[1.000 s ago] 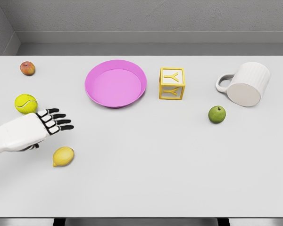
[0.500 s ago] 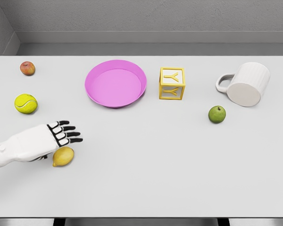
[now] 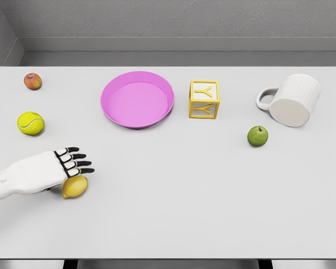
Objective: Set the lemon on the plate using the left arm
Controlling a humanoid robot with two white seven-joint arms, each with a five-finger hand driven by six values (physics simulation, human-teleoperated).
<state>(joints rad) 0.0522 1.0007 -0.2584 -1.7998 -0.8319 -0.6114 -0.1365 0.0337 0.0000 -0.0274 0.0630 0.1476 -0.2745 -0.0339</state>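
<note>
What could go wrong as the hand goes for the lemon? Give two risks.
1. The left hand sits above the lemon with fingers straight; closing off-centre could roll the round fruit away.
2. The plate is far off, so a weak grip might drop it on the way.

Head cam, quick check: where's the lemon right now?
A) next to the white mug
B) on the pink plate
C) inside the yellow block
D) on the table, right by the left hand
D: the lemon lies on the table just under the left hand, whose fingers are extended; the plate holds nothing.
</note>
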